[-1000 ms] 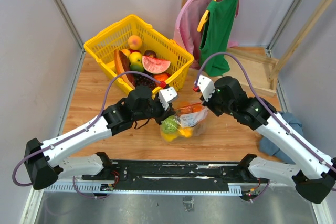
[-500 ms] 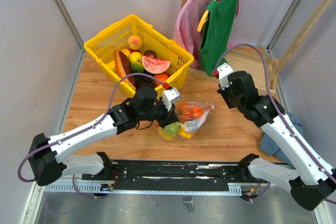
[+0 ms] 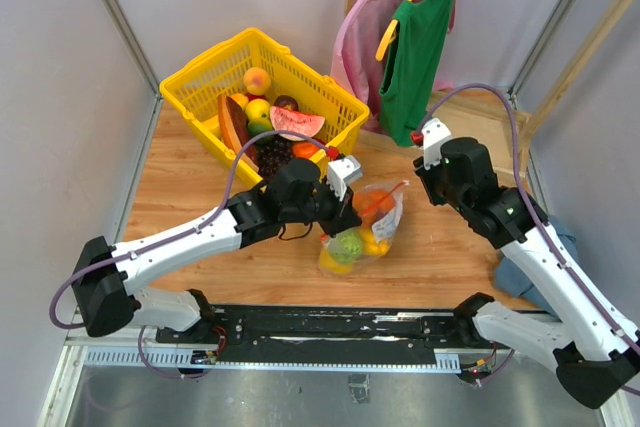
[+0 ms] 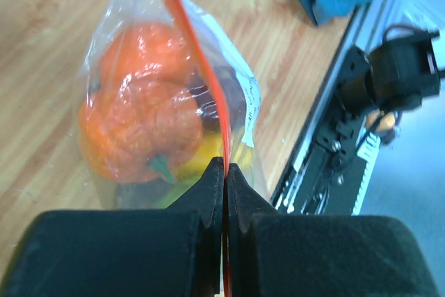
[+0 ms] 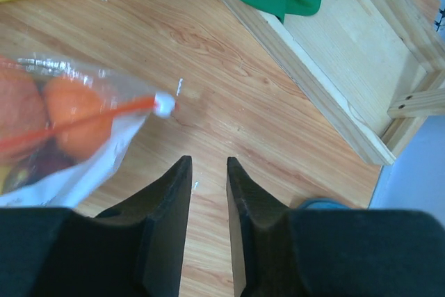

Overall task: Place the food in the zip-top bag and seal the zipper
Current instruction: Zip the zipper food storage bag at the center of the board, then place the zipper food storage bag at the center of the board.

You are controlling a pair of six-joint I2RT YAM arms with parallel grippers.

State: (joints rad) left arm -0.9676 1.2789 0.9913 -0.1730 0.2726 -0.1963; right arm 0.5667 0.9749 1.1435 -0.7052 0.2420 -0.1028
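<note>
Left hand [image 4: 225,167] clamps the thin orange-red zipper strip [image 4: 222,148] of the clear crinkly plastic bag [image 4: 240,99]; hold it taut. Right hand [image 5: 206,163], parted and empty, should pinch the strip end just ahead-left.

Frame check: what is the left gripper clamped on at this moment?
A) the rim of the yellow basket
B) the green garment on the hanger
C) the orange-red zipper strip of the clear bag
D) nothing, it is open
C: in the left wrist view the left gripper has its jaws shut on the zipper, with the zip-top bag and the food inside it just beyond the fingertips.
</note>
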